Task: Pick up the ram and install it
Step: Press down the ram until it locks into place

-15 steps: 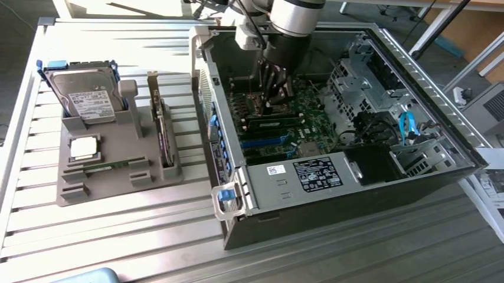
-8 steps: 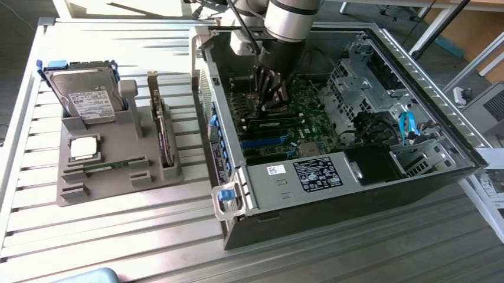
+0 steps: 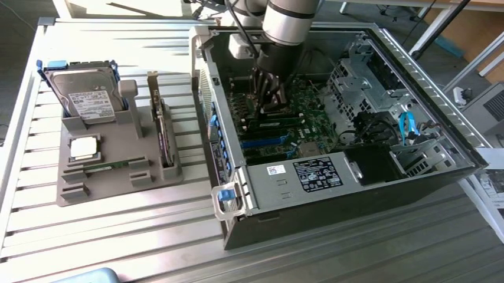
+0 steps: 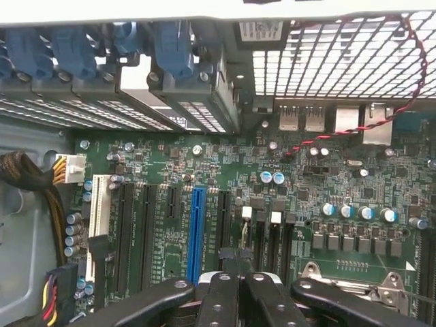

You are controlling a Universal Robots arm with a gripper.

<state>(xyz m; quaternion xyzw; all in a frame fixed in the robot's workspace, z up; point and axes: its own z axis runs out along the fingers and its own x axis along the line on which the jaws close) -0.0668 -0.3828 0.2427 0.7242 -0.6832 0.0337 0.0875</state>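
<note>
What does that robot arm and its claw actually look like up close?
The arm is a thick, smooth silver-grey tube with a darker band where it meets the black wrist, and a thin black cable runs down beside it. The gripper is black, built from jointed metal links with small round rivets or screws.

Work surface: ribbed metal table (image 3: 118, 236), pale grey, long grooves running across, bright glare toward far end. Dark floor (image 3: 18, 26) past table's far corner on exterior view's left. Beyond table on exterior view's right: wooden desk edge (image 3: 409, 5), black stand leg (image 3: 438, 25), blue panel (image 3: 457, 50) low on floor. Light strong, falling from far side, washing out table top there.
</note>
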